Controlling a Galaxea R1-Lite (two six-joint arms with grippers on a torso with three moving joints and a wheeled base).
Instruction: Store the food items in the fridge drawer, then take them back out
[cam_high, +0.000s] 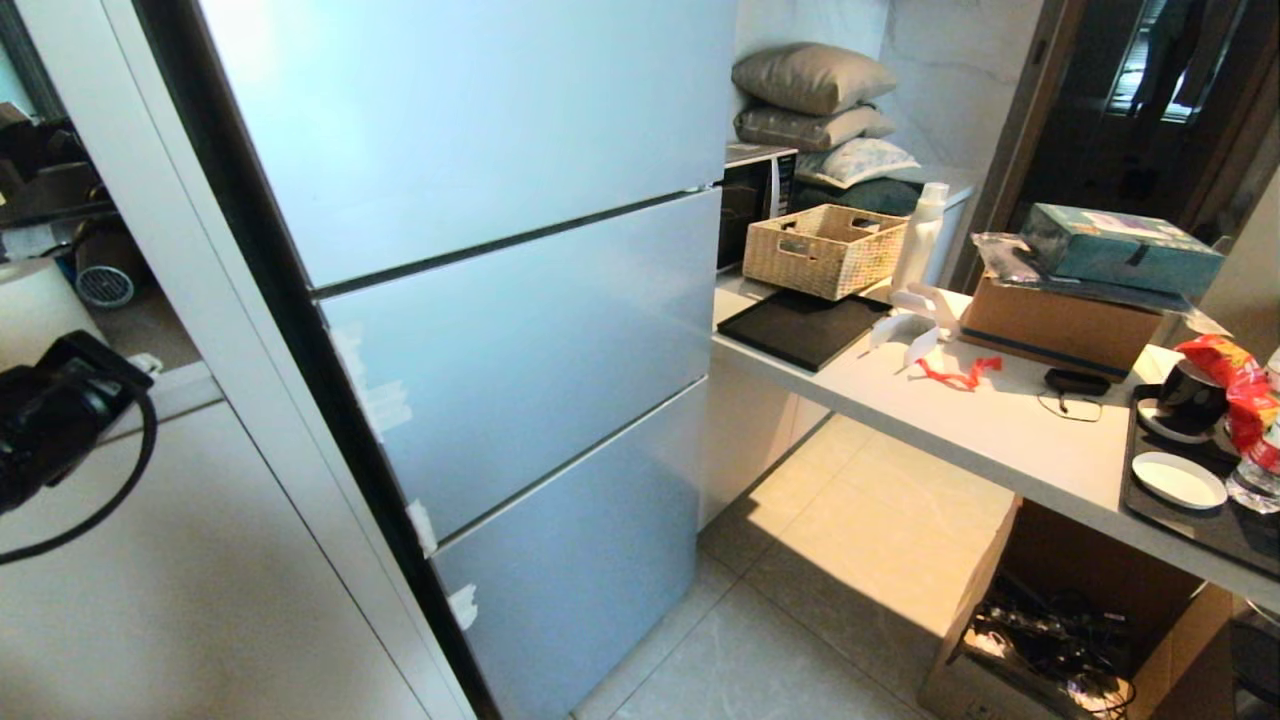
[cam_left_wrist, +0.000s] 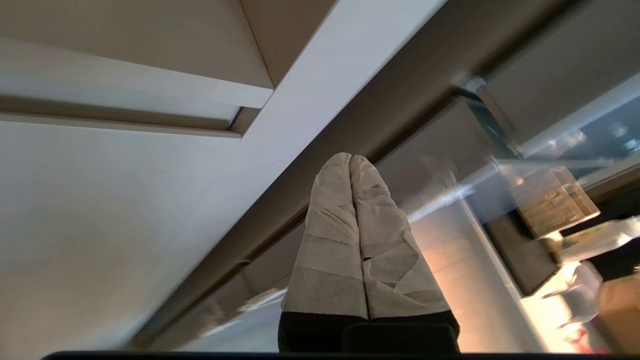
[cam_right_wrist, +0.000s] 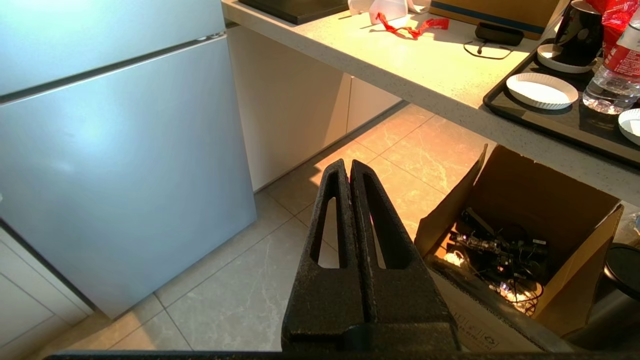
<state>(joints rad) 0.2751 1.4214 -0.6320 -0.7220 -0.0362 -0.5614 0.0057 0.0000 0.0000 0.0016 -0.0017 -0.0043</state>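
Left gripper (cam_left_wrist: 350, 165): tape-wrapped fingers pressed together, empty, raised at far left beside closed fridge doors (cam_high: 520, 340). Right gripper (cam_right_wrist: 349, 172): closed tight, empty, low above floor tiles (cam_right_wrist: 240, 295).

Fridge (cam_high: 480, 330): left and centre of frame.
Counter (cam_high: 960, 420): right of it.
Basket (cam_high: 823, 250): on counter, far end.
Box (cam_high: 1060, 620): under counter, lower right.

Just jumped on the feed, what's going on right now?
Nothing is being handled yet. The fridge stands in front of the robot with all its door panels closed, so no drawer or fruit is visible. The left gripper, fingers wrapped in pale tape and pressed together, is raised beside the fridge's edge. The right gripper is shut and empty, hanging over the tiled floor near an open cardboard box under the counter.
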